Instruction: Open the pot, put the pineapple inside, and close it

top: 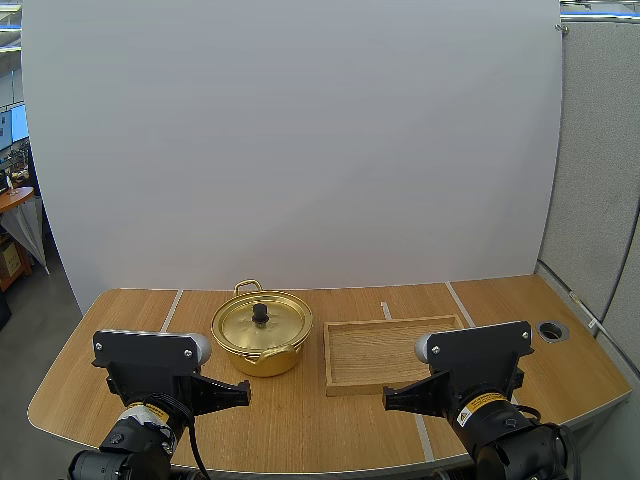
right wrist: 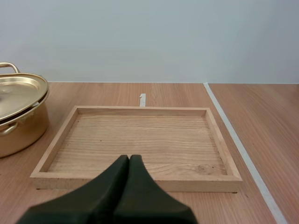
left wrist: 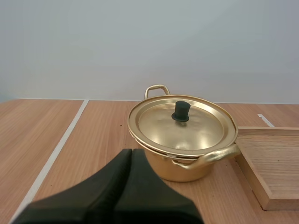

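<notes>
Surface [top: 320, 432] has a tray [top: 385, 352] mid-right. The pot [top: 265, 362] sits just left of it, mid-surface, lid [top: 262, 322] on and knob up, handles running roughly far edge to near edge. Both claws are clenched on nothing by the near edge: left claw [left wrist: 131, 151] faces the pot, right claw [right wrist: 129, 158] faces the tray.

Robotics test bench inside an open-plan office: a left robot arm [top: 150, 370] and a right robot arm [top: 480, 365] stand at the near edge of a wood-grain surface [top: 300, 420], which is marked off with pale tape lines [top: 461, 305] and fitted with a cable grommet [top: 552, 330]. A plain white backdrop sheet [top: 300, 140] screens the rear. Grey cubicle partitions [top: 600, 150] rise at one side; a lit monitor [top: 18, 122] and a desk [top: 12, 198] show at the other.
</notes>
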